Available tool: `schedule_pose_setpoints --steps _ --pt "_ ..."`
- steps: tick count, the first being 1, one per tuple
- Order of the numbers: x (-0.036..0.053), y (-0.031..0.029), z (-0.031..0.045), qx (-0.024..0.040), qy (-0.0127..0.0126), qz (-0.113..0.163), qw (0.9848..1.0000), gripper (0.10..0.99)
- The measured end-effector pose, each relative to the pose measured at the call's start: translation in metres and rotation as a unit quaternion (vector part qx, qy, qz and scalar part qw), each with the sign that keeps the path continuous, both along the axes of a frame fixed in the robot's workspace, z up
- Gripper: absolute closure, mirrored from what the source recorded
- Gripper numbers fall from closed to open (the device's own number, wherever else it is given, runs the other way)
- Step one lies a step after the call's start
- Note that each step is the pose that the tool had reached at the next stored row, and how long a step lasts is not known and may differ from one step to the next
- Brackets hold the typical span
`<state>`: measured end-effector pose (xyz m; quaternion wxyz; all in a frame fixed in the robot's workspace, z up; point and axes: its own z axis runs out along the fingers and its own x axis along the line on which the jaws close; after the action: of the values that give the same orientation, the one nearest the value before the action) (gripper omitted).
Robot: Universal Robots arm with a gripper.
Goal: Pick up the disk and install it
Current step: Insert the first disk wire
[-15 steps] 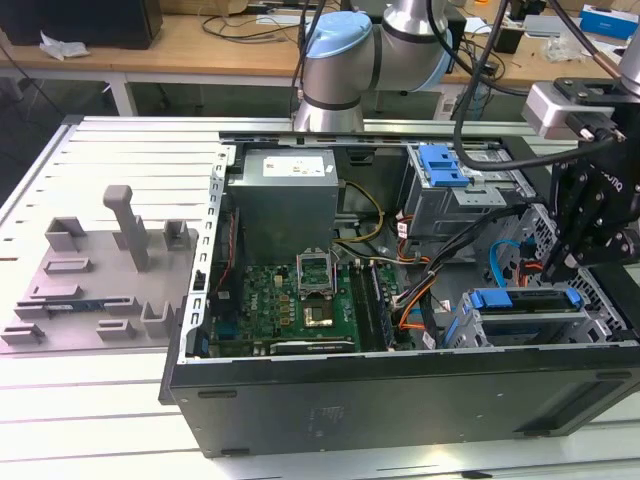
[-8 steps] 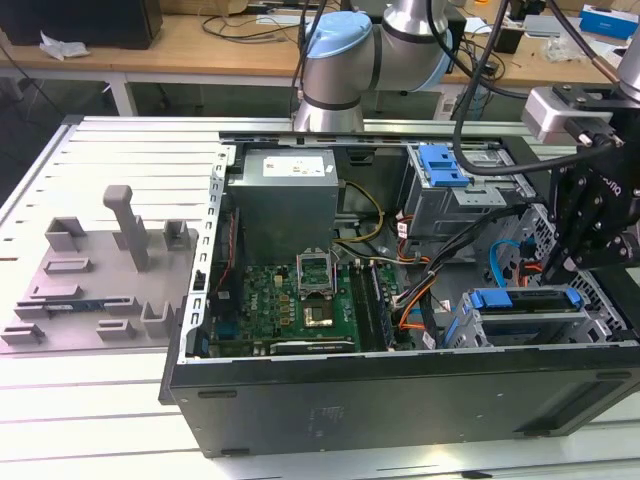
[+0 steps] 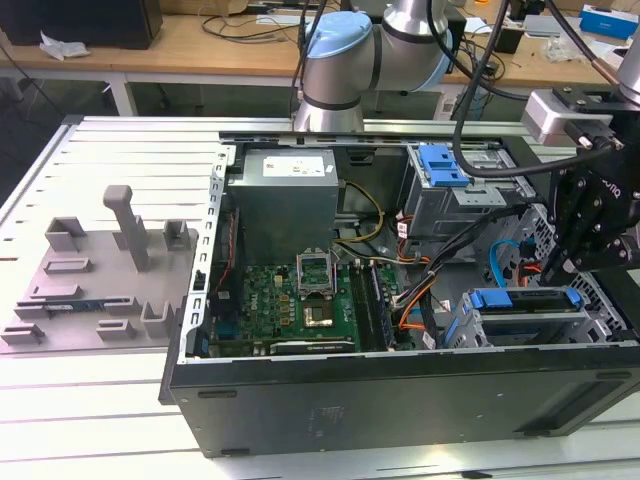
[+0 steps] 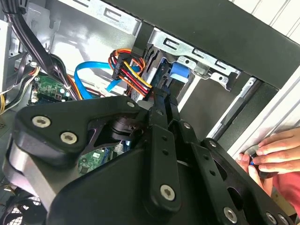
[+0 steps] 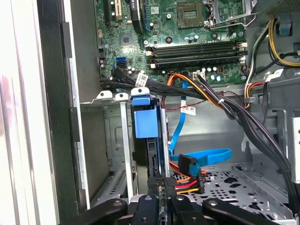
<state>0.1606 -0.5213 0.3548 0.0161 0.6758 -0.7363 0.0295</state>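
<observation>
The room is evenly and brightly lit from above, with soft shadows and no hard edges. In the exterior view the pale slatted table [image 3: 100,420] glares almost white near the front, while the inside of the open computer case [image 3: 400,390] sits darker. In the first wrist view a washed-out, blurred white band runs beside the case wall, yet the green motherboard [image 5: 178,28] is crisp. In the second wrist view the black gripper [image 4: 159,122] looms close and soft-edged, and a person's hand [image 4: 274,152] looks slightly overexposed.
</observation>
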Motion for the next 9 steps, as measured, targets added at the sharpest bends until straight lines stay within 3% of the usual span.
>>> schedule_pose_setpoints --steps 4,9 --pt "0.0016 -0.0010 -0.0008 -0.0001 0.0027 0.000 1.0000 0.922" --pt "0.0025 -0.0013 -0.0019 -0.0001 0.0036 0.000 1.0000 0.922"
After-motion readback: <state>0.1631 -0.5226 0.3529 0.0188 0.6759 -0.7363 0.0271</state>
